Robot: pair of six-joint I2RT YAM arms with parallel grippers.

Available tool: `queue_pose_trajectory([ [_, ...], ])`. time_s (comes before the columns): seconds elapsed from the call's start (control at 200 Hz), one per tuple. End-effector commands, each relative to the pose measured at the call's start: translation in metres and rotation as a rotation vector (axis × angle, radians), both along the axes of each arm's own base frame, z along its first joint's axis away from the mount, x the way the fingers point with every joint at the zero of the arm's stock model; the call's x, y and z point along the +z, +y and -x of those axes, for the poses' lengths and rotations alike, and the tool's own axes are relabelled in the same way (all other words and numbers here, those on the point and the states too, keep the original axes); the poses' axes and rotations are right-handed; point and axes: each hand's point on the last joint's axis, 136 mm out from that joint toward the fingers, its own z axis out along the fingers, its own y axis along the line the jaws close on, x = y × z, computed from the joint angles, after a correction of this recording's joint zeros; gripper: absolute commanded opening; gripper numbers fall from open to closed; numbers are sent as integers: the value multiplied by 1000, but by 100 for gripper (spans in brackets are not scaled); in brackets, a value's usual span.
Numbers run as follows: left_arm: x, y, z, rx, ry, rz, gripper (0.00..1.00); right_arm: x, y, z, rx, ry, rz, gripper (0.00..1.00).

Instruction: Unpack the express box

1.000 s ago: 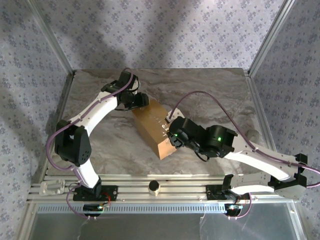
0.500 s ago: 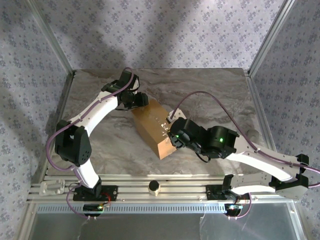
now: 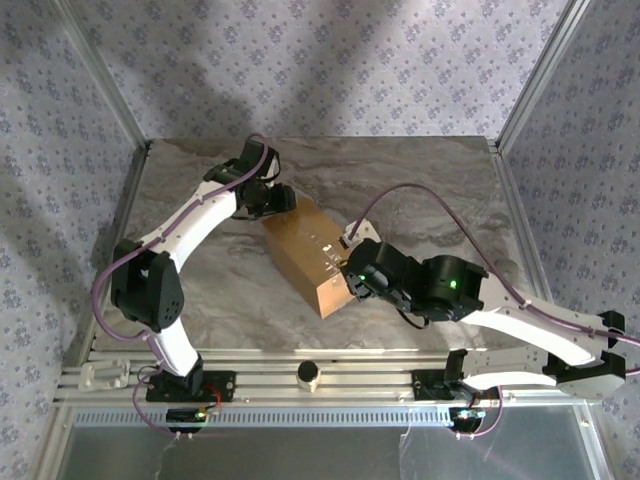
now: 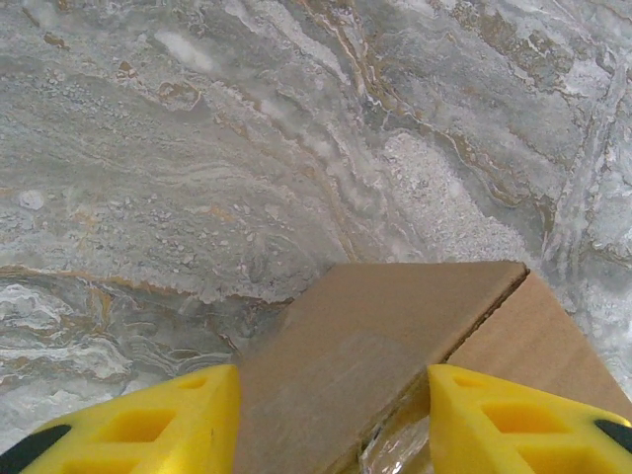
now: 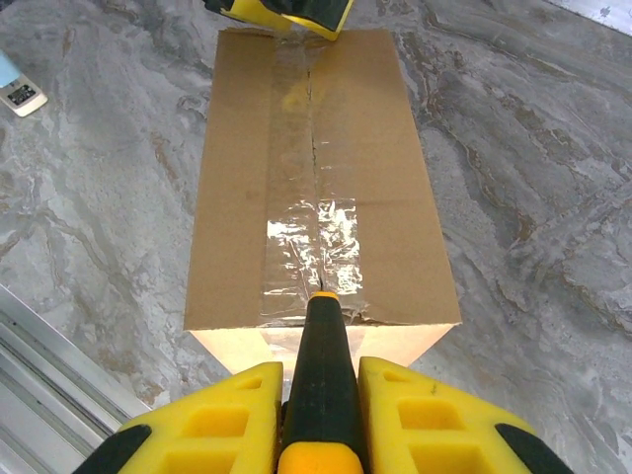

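Against the taped seam of the express box [image 5: 237, 197], my right gripper [image 5: 321, 380] is holding a tightly clamped black tool [image 5: 318, 326]. My left gripper [image 4: 331, 385] is straddling the far corner, jaws half apart; I cannot tell whether they are pinching it.

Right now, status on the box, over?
Left gripper straddling far end of express box. Right gripper shut on black tool, tip at taped seam. Flaps shut; clear tape across the seam.

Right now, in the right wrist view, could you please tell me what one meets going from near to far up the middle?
The right fingers → black tool pinched between them → cardboard box → left fingers at its far end.
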Motion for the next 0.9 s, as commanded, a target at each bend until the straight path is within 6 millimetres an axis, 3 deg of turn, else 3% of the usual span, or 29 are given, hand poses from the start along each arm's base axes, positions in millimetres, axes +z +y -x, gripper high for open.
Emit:
queue_pose_trajectory([
  [0.0, -24, 64, -29, 212, -37, -244, 50, -35, -41, 32, 40, 136, 182, 0],
  [0.14, -17, 58, -30, 195, -68, -236, 50, -36, -43, 33, 38, 141, 186, 0],
  [0.405, 22, 23, -32, 88, -225, -185, 50, -31, -51, 32, 24, 123, 192, 0],
  [0.63, 26, 20, -31, 74, -230, -189, 51, -25, -57, 26, -11, 88, 188, 0],
  [0.745, 27, 21, -30, 81, -233, -184, 50, -16, -50, 20, -11, 53, 137, 0],
  [0.895, 51, 21, -25, 80, -279, -147, 51, -6, -41, 10, -17, 16, 89, 0],
])
